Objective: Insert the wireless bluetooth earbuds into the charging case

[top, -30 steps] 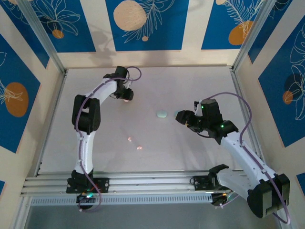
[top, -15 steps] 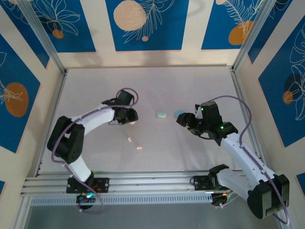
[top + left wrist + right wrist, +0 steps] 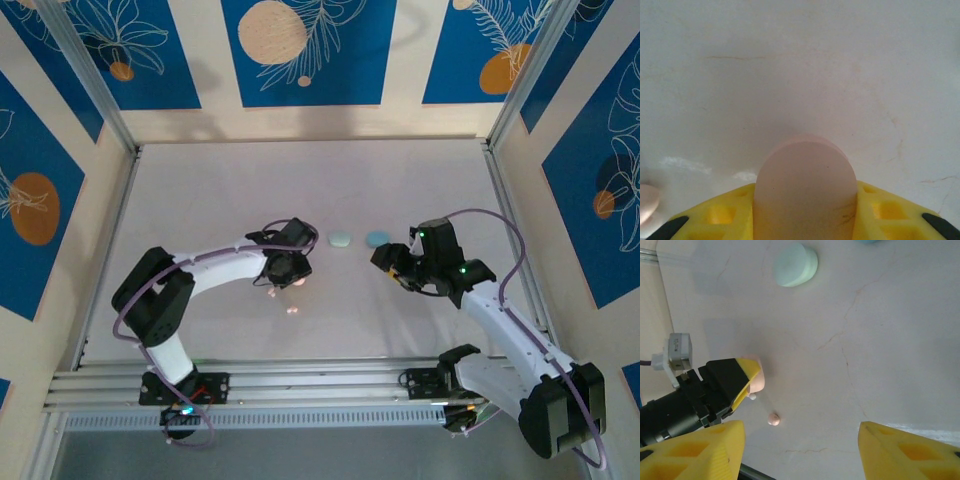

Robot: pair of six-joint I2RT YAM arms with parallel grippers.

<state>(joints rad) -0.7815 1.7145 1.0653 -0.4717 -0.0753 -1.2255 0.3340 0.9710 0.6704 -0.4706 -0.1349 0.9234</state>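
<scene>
My left gripper (image 3: 805,222) is shut on a pink rounded charging case (image 3: 805,182), which stands up between its yellow fingers. From above, that gripper (image 3: 290,272) sits low over the table's middle. One pink earbud (image 3: 292,311) lies just in front of it, apart from it. In the right wrist view this earbud (image 3: 773,419) lies on the table, and a smaller pale bud (image 3: 753,396) rests right beside the held case (image 3: 758,381). My right gripper (image 3: 393,266) hovers to the right, open, with nothing between its fingers (image 3: 705,452).
A mint case (image 3: 341,240) and a pale blue case (image 3: 377,239) lie side by side behind the grippers. The mint case (image 3: 795,264) also appears from the right wrist. A pink rounded thing (image 3: 647,201) sits at the left wrist view's lower left edge. A metal rail (image 3: 300,382) borders the near side.
The left arm has swung nearer and slightly to the right, carrying the pink case. The right gripper has drifted slightly nearer, uncovering the pale blue case.
</scene>
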